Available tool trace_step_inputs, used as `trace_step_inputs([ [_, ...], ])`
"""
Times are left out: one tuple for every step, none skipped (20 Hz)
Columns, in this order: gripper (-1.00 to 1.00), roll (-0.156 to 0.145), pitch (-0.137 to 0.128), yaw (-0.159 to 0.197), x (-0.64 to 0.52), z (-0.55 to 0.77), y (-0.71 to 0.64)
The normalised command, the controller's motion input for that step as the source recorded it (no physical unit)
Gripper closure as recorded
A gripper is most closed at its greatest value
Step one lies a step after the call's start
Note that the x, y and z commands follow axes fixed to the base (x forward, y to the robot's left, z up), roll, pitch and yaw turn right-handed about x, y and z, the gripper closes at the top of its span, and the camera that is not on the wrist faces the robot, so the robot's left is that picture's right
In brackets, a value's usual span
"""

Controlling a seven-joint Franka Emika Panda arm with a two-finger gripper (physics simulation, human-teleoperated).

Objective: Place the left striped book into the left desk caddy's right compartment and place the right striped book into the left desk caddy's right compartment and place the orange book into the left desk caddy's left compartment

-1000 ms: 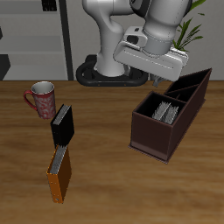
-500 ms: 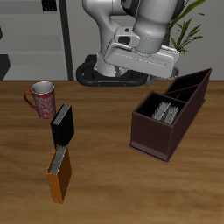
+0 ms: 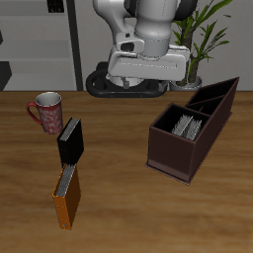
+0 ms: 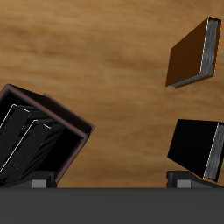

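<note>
Now: tool (image 3: pixel 150 71) high above table (image 3: pixel 119 158), fingers apart, empty | both striped books in left desk caddy (image 3: pixel 176 150) | orange book (image 3: pixel 66 198) on table

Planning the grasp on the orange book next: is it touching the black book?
Apart. The wrist view shows bare table between the orange book and the black book; in the exterior view their ends look close, orange book below black book.

1. Two striped books (image 3: pixel 184 126) stand inside the left desk caddy (image 3: pixel 188 138).
2. The orange book (image 3: pixel 67 197) lies nearer the table's front edge than the black book (image 3: pixel 71 141).
3. A mug (image 3: pixel 45 111) stands behind both.
</note>
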Motion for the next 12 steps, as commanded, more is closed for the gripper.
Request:
trace_step_inputs([
  [-1.0, 0.393, 0.117, 0.019, -0.05, 0.2, -0.67],
  [-1.0, 0.0, 0.0, 0.0, 0.06, -0.01, -0.01],
  [-1.0, 0.114, -0.034, -0.01, -0.06, 0.13, -0.36],
  [-1.0, 0.057, 0.055, 0.189, 0.07, 0.02, -0.48],
  [-1.0, 0.001, 0.018, -0.087, 0.08, 0.05, -0.47],
  [-1.0, 0.055, -0.022, 0.026, 0.02, 0.07, -0.28],
  [-1.0, 0.015, 0.027, 0.151, 0.1, 0.01, -0.51],
  [-1.0, -0.089, -0.02, -0.05, 0.11, 0.1, -0.68],
  [-1.0, -0.047, -0.104, 0.045, -0.01, 0.15, -0.63],
  [-1.0, -0.039, 0.034, 0.038, 0.15, -0.04, -0.55],
  [-1.0, -0.187, -0.047, -0.037, 0.07, 0.05, -0.61],
  [-1.0, 0.047, -0.022, 0.121, 0.1, -0.07, -0.29],
])
